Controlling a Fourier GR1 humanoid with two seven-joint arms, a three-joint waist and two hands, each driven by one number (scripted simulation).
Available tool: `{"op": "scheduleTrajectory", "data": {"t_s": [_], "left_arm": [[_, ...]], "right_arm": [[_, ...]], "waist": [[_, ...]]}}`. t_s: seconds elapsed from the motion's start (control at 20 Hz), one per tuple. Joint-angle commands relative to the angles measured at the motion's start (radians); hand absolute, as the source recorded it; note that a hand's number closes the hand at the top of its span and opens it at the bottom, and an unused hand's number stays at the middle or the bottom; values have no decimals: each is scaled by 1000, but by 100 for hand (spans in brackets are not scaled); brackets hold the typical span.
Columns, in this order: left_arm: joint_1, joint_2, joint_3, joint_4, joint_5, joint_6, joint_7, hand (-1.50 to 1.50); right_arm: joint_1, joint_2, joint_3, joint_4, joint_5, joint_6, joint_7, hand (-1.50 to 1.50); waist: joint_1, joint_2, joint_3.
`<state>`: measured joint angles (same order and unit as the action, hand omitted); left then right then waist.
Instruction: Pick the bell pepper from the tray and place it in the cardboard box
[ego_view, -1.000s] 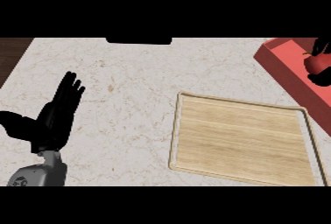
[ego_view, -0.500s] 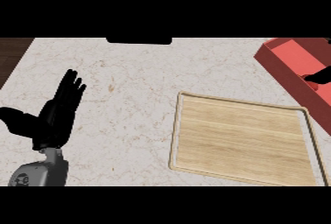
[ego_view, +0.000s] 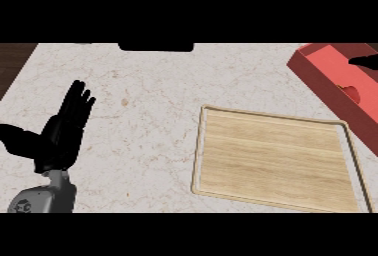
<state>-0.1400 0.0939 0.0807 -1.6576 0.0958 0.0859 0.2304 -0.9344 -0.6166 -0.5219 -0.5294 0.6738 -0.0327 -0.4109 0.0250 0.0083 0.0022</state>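
A red bell pepper (ego_view: 353, 93) lies inside the red-walled box (ego_view: 317, 75) at the upper right, partly cut off by the view's edge. A dark sliver of my right hand (ego_view: 366, 61) shows above it at the right edge, apart from the pepper. The wooden tray (ego_view: 275, 156) sits bare at centre right. Over the counter at the far left, my left hand (ego_view: 63, 135) rests open with fingers up and holds nothing.
A black object (ego_view: 156, 46) sits at the counter's far edge, top centre. The marble counter (ego_view: 140, 100) stretches between my left hand and the tray. Its left edge meets dark flooring (ego_view: 13, 60) at the upper left.
My right hand has drawn back towards the right edge, leaving the pepper lying uncovered in the box. The left hand has not moved.
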Motion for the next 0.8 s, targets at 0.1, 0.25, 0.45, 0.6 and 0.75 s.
{"op": "scheduleTrajectory", "data": {"t_s": [0.1, 0.25, 0.45, 0.6, 0.75], "left_arm": [[-18, 2, -3, -5, -3, 7, 27, 0], [38, -15, -5, -5, 1, 0, -16, 0], [-2, 8, 3, -8, -1, -3, 9, 0], [8, -4, 3, 46, 9, -24, -40, 0], [36, 47, 36, -9, 54, -76, -17, 0]], "right_arm": [[-52, -37, -197, 101, -229, 169, 2, -150], [-14, -99, -246, 140, -282, 226, -19, -150], [-3, -178, -288, 194, -333, 269, -38, -150], [13, -218, -303, 226, -354, 272, -65, -150], [66, -235, -329, 253, -380, 267, -122, -150]], "waist": [[-8, 0, 1], [-6, 0, 0], [-3, 3, 0], [1, 4, 0], [7, 5, 1]]}}
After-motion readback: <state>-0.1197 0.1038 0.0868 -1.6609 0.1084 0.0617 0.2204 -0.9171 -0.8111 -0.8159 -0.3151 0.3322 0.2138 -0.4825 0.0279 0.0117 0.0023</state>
